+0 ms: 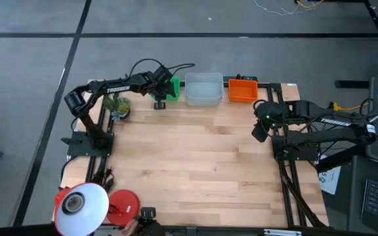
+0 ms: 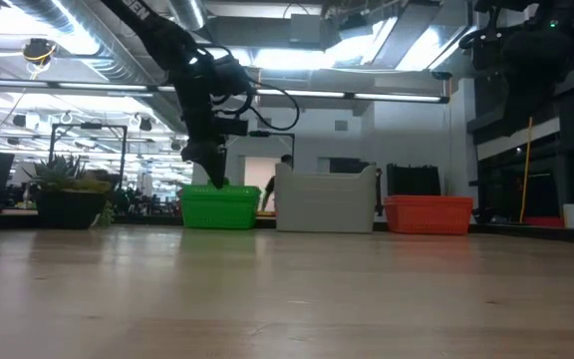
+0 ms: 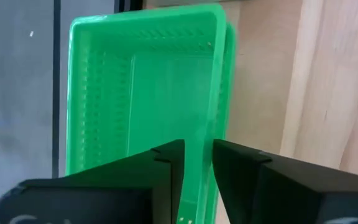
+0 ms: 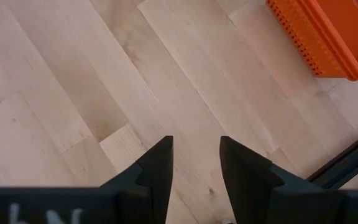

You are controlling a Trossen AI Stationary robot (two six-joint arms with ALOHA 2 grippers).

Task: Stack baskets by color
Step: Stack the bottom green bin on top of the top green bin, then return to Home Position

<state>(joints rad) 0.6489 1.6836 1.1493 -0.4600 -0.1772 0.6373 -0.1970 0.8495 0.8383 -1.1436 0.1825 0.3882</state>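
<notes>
Along the far edge of the pale wooden bench (image 1: 202, 164), the bright green gridded plastic baskets (image 1: 171, 90), translucent grey-white plastic baskets (image 1: 204, 88) and orange gridded plastic baskets (image 1: 243, 90) sit in a row, apparently already sorted by colour. The left gripper (image 3: 196, 163) hangs over the green stack's near rim, jaws slightly parted astride it, so whether they pinch it I cannot tell. The right gripper (image 4: 196, 155) waits near the orange stack, jaws released and empty.

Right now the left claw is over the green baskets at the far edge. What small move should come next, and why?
Probably lift the left claw straight up and clear. Its fingers stand slightly apart over the near wall of the green stack, so it seems to have let go. The grey-white stack and orange stack stand beside it in a row, and the right claw waits open above bare table.
</notes>
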